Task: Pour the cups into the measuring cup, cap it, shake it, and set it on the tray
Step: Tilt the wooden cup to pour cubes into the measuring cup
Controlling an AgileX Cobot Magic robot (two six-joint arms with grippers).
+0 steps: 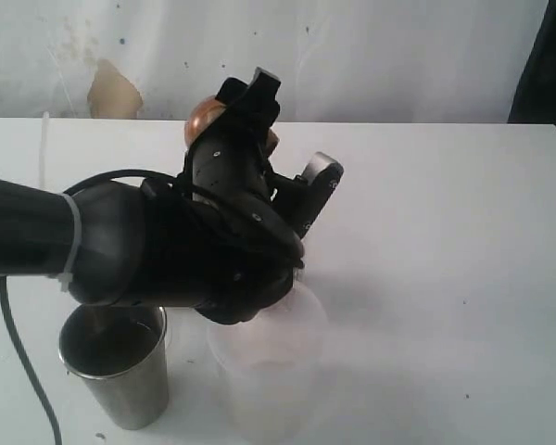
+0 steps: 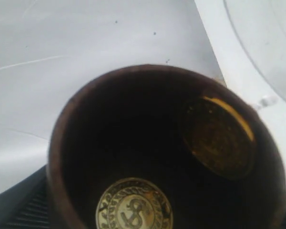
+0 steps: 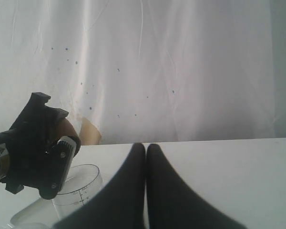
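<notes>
left tool [image 1: 233,109] grasping round brown wooden cup [image 2: 109,114], two embossed gold coins [image 2: 133,207] inside | right tool [image 3: 145,151] clenched, empty | shiny tapered steel tumbler [image 1: 120,394] upright on white bench [image 1: 445,232]

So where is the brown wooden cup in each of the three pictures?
Exterior view: the wooden cup shows top middle, mostly hidden behind the left arm.
Left wrist view: it fills the lower middle, coins inside.
Right wrist view: a brown sliver at left, between that arm's black jaws.
Shared landmark: the white table.
</notes>
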